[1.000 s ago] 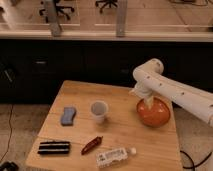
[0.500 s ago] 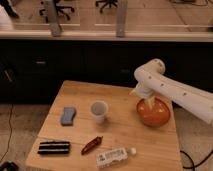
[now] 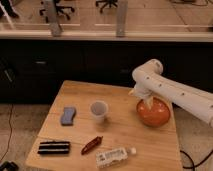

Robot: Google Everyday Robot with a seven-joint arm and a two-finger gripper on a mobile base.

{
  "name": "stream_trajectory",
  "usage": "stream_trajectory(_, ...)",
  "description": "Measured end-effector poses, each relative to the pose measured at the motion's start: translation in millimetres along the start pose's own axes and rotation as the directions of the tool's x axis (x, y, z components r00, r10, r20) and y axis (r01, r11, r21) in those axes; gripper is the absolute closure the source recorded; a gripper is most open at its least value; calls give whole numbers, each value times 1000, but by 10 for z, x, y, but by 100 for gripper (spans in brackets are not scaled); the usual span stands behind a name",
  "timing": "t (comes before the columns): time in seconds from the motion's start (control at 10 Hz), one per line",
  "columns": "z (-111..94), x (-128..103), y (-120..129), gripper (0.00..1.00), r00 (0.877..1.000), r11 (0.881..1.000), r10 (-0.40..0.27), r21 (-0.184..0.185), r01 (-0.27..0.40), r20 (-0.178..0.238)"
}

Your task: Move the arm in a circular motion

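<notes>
The large white arm (image 3: pixel 172 92) comes in from the right edge, and its rounded elbow joint (image 3: pixel 149 74) is above the right side of the wooden table (image 3: pixel 120 130). From the elbow a short segment points down to the gripper (image 3: pixel 145 102). The gripper hangs just over the left rim of an orange bowl (image 3: pixel 155 114).
On the table are a white cup (image 3: pixel 99 111) at the middle, a blue sponge (image 3: pixel 68 115) at the left, a black striped packet (image 3: pixel 54 147), a dark red chili pepper and a lying plastic bottle (image 3: pixel 114 156) along the front. A dark counter (image 3: pixel 75 55) runs behind.
The arm has shifted only very slightly near the bowl. The things on the table have not moved.
</notes>
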Motion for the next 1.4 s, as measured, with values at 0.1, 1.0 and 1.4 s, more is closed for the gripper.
stream_trajectory(0.1, -3, 3, -1, 20, 1000, 1000, -1, 0, 1, 0)
stream_trajectory(1.0, 1, 81, -32, 20, 1000, 1000, -9, 6, 9, -4)
stream_trajectory(1.4, -1, 91, -31, 20, 1000, 1000, -8, 11, 8, 0)
